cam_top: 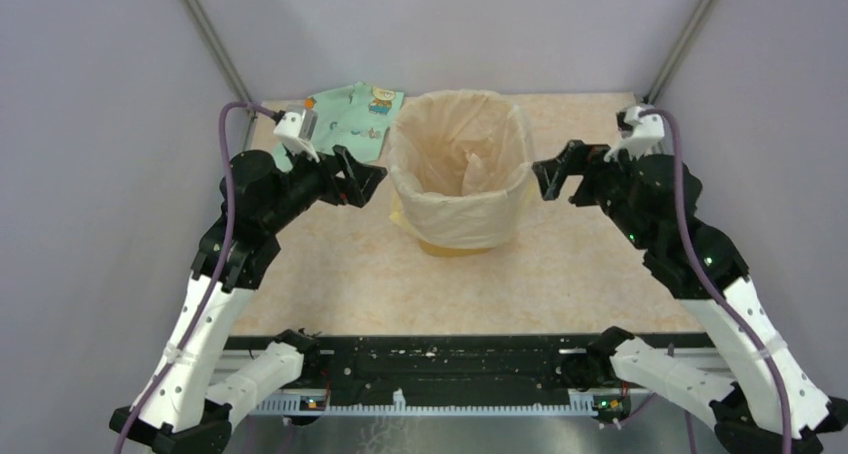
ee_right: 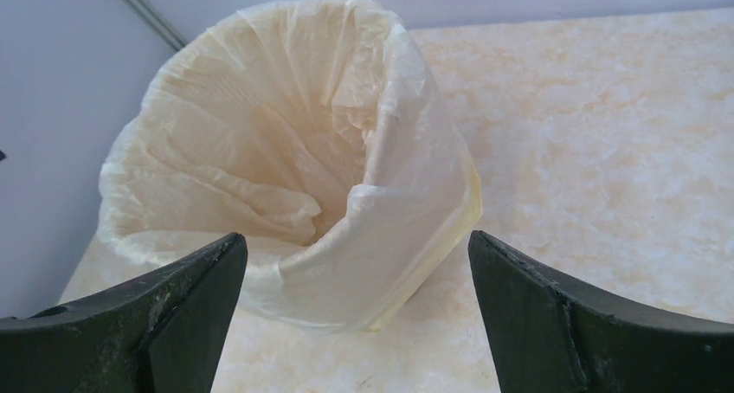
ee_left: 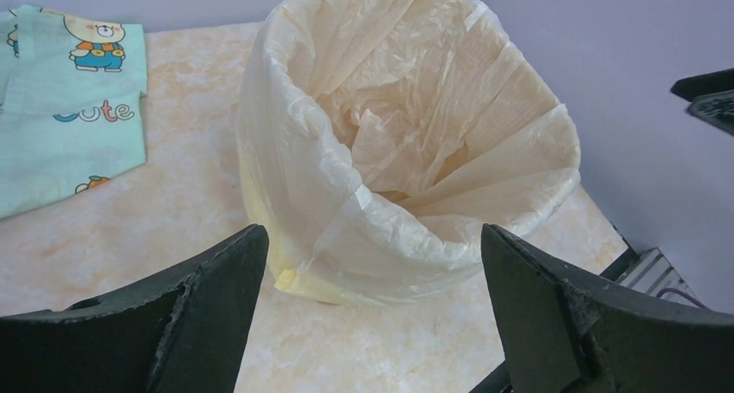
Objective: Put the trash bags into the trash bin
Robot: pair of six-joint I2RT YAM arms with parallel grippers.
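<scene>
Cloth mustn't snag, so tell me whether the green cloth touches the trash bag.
Apart. The left wrist view shows a strip of table between the green cloth and the trash bag.

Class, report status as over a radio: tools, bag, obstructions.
Left tool open, right tool open, both empty. Trash bag lines trash bin, folded over rim. Green cloth lies apart, nothing blocking.
</scene>
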